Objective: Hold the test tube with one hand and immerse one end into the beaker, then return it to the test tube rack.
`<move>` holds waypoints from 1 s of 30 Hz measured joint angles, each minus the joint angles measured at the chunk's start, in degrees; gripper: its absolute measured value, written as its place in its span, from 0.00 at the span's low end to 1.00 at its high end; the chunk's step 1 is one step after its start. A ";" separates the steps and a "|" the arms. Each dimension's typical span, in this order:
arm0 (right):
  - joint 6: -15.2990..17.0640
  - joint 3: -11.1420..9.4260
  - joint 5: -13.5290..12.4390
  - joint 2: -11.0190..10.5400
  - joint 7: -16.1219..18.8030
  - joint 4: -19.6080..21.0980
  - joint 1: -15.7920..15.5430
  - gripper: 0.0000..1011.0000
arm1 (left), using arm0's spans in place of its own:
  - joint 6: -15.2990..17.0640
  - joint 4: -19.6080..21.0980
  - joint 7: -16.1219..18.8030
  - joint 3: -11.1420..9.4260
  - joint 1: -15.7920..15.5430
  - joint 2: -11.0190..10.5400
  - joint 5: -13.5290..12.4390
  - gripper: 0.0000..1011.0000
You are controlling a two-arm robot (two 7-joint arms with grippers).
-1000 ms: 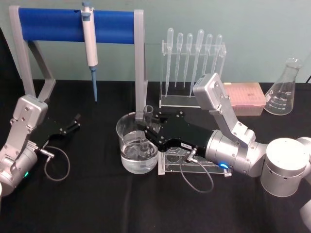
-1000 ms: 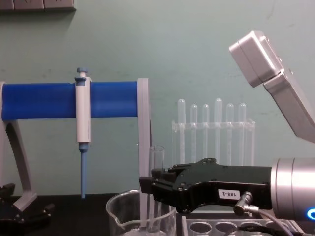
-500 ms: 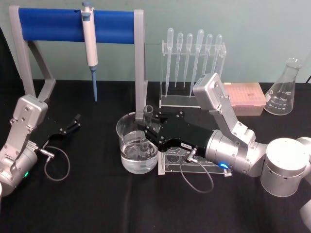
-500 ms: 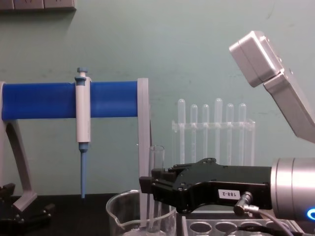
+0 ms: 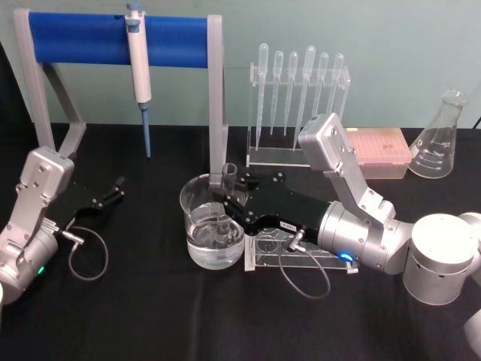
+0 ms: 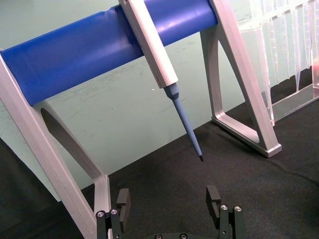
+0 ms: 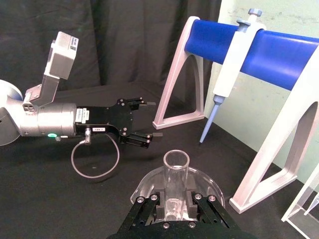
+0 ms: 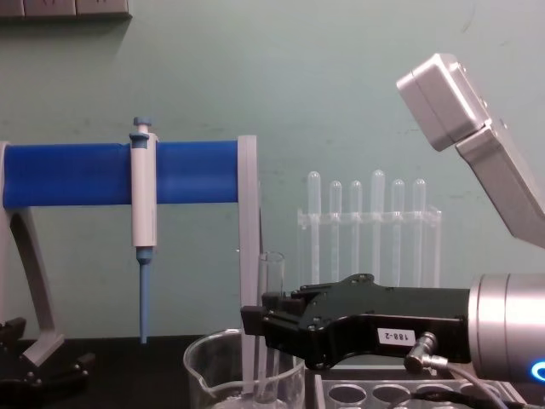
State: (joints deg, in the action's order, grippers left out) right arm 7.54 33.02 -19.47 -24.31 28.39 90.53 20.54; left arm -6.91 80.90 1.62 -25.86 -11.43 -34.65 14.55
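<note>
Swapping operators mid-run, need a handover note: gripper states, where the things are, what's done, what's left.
Right gripper: shut on the test tube, holding it upright over the beaker.
Left gripper: open, holding nothing, parked low on the robot's left.
Test tube: lower end is inside the beaker and looks dipped in the liquid; rim stands above the gripper.
Rack: clear, lies right beside the beaker, under the right gripper.
Done: tube picked up and lowered into the beaker.
Left: lift the tube out, set it into a rack hole, release.
</note>
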 joint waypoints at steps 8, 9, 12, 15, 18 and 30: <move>0.00 0.00 0.00 0.00 0.00 0.00 0.00 0.24 | 0.00 0.00 0.00 0.00 0.00 0.00 0.00 0.99; 0.00 0.00 0.00 0.00 0.00 0.00 0.00 0.24 | 0.00 0.00 0.00 0.00 0.00 0.00 0.00 0.99; 0.00 0.00 0.00 0.00 0.00 0.00 0.00 0.24 | 0.00 0.00 0.00 0.00 0.00 0.00 0.00 0.99; 0.00 0.00 0.00 0.00 0.00 0.00 0.00 0.24 | 0.00 0.00 0.00 0.00 0.00 0.00 0.00 0.99; 0.00 0.00 0.00 0.00 0.00 0.00 0.00 0.24 | 0.00 0.00 0.00 0.00 0.00 0.00 0.00 0.99; 0.00 0.00 0.00 0.00 0.00 0.00 0.00 0.24 | 0.00 0.00 0.00 0.00 0.00 0.00 0.00 0.99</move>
State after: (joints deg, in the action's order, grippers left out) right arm 7.54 33.02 -19.47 -24.30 28.38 90.54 20.54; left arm -6.91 80.90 1.62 -25.86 -11.43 -34.64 14.55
